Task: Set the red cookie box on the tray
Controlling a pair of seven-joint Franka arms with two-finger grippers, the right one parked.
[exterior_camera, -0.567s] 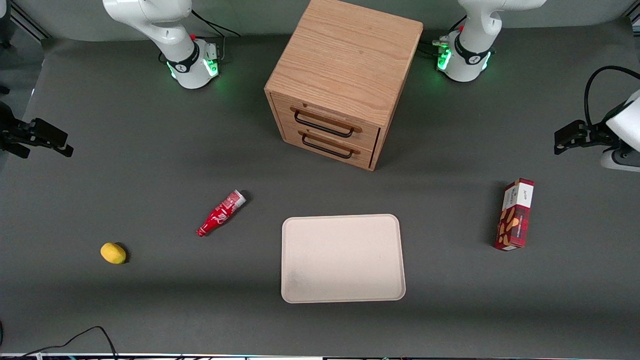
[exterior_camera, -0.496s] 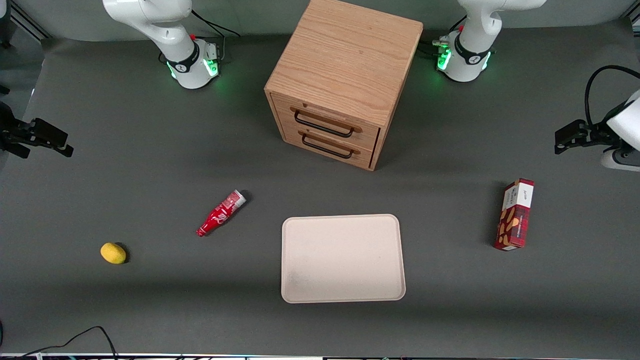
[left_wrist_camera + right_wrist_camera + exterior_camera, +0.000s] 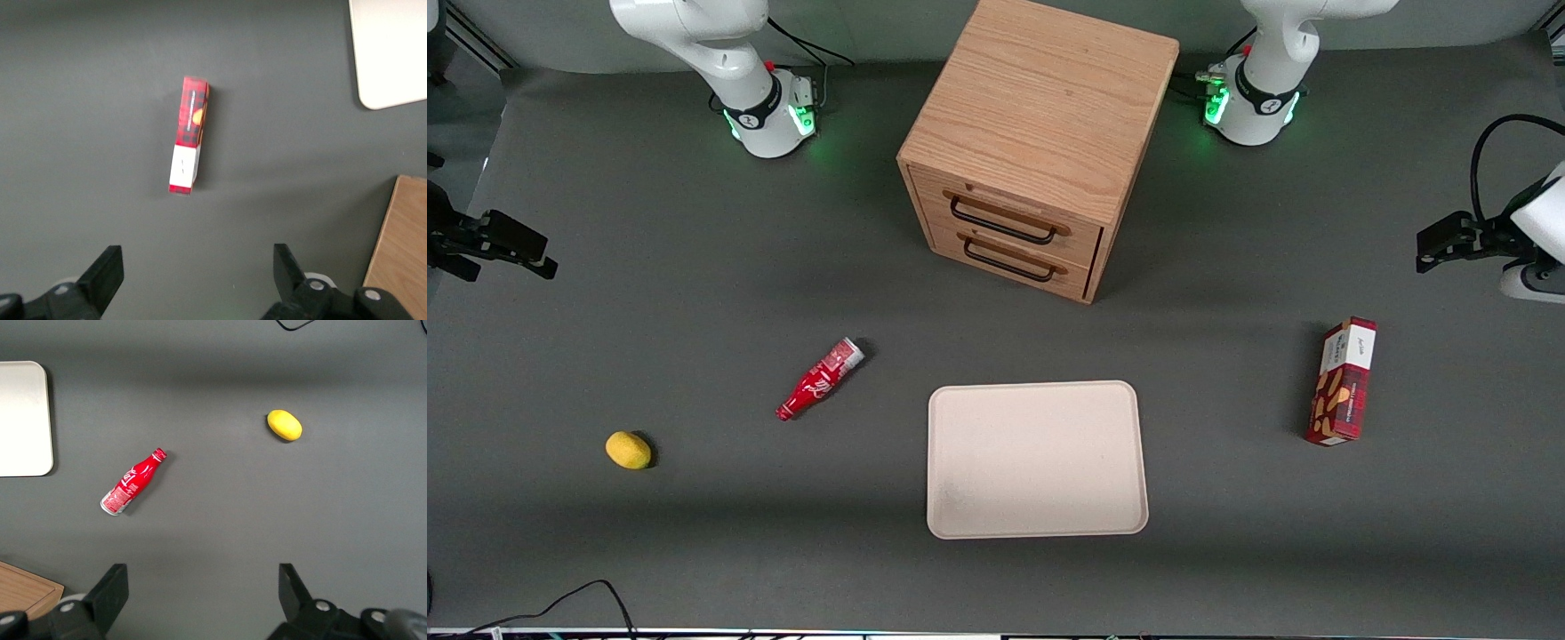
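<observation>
The red cookie box [image 3: 1343,382] lies flat on the grey table toward the working arm's end, its white end panel pointing away from the front camera. In the left wrist view the box [image 3: 189,133] lies apart from my open fingers, with bare table between them. My left gripper [image 3: 1430,252] hangs above the table, farther from the front camera than the box; it is open and empty in the wrist view [image 3: 198,270]. The beige tray [image 3: 1036,458] lies empty at mid table, nearer the front camera; its corner shows in the wrist view [image 3: 393,53].
A wooden two-drawer cabinet [image 3: 1040,151] stands at mid table, farther from the front camera than the tray. A small red bottle [image 3: 820,380] and a yellow lemon [image 3: 628,450] lie toward the parked arm's end. A black cable [image 3: 560,604] lies at the front edge.
My left gripper has shifted very slightly outward toward the working arm's end of the table. The box, tray and other things have not moved.
</observation>
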